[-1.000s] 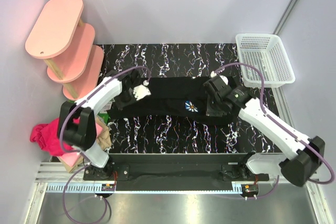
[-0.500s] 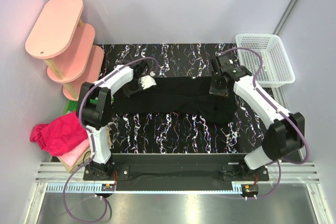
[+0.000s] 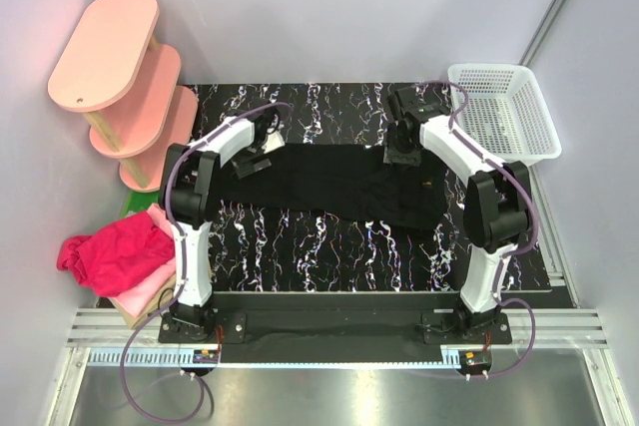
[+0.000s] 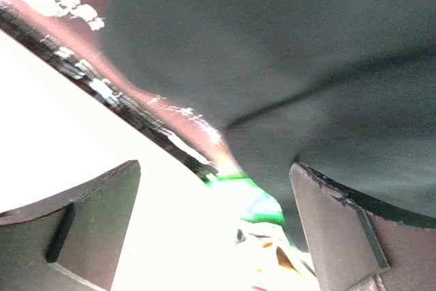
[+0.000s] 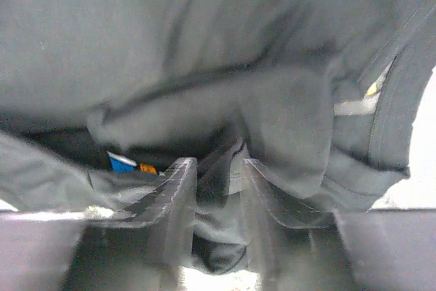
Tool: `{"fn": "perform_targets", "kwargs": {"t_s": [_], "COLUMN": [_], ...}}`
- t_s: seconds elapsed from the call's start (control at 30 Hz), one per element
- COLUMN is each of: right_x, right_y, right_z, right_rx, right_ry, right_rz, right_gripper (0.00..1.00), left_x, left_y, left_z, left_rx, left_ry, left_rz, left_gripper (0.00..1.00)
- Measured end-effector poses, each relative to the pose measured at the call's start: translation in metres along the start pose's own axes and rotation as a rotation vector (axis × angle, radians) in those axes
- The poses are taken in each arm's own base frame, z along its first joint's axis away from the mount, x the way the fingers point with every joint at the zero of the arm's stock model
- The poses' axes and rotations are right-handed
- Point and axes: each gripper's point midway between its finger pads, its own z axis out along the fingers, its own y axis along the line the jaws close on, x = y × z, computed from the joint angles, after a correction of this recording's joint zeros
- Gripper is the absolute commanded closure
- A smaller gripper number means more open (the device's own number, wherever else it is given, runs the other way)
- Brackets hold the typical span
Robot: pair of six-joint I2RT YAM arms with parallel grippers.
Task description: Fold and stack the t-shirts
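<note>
One pile (image 3: 108,251): near left, off the left side of the table (image 3: 300,256), magenta on top. It is well apart from both grippers, so you can leave it for now.
Black tee (image 3: 339,182): spread across the middle of the table, long axis left to right. Its near edge is uneven and reaches nearest at the right end. A bit of blue and orange print shows in the folds near the right gripper.
Left gripper (image 4: 214,165): at the tee's far left corner. The fingers are spread wide with nothing between them, and the black cloth lies just past the tips.
Right gripper (image 5: 216,165): at the far edge, toward the right end. The fingers are pinched tight on a fold of the black tee.
Basket (image 3: 504,112): far right, beside the right arm, apart from the tee.
Side: almost all of the tee lies on the near side of both grippers. You have one at each end of the long axis, but only the right end is held.
Next move, as I judge it: get the left fingers closed on that corner before you draw the far edge anywhere. If you pull with the right alone, the cloth will likely skew about its loose left end.
</note>
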Motion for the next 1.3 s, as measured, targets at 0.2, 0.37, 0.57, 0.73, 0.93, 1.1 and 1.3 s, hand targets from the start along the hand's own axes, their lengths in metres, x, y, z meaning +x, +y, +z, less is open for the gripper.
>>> {"fn": "perform_targets", "kwargs": {"t_s": [0.2, 0.37, 0.57, 0.73, 0.93, 1.1, 1.3], "right_x": [-0.032, -0.03, -0.005, 0.009, 0.011, 0.017, 0.017], "right_y": [-0.003, -0.005, -0.013, -0.01, -0.005, -0.002, 0.002], "right_z": [-0.009, -0.016, -0.019, -0.004, 0.017, 0.04, 0.049], "right_rx": [-0.013, -0.021, -0.026, -0.051, -0.066, -0.079, -0.117], "right_ry": [-0.067, -0.073, -0.043, 0.001, 0.027, 0.075, 0.092], "right_rz": [0.017, 0.019, 0.017, 0.017, 0.013, 0.015, 0.022], "right_gripper": [0.47, 0.52, 0.55, 0.59, 0.61, 0.68, 1.0], "left_x": [0.008, -0.008, -0.051, -0.063, -0.056, -0.053, -0.05], "left_y": [0.009, -0.025, -0.064, -0.095, -0.108, -0.107, -0.105], "left_z": [-0.019, -0.101, -0.137, -0.066, -0.042, -0.038, -0.037], "left_rx": [-0.085, -0.11, -0.032, 0.098, 0.165, 0.186, 0.198], "left_ry": [-0.002, -0.187, -0.361, -0.219, -0.151, -0.154, -0.163], "left_rz": [-0.051, 0.012, 0.074, 0.094, 0.081, 0.051, 0.034], "left_gripper": [0.01, 0.01, 0.01, 0.01, 0.01, 0.01, 0.01]}}
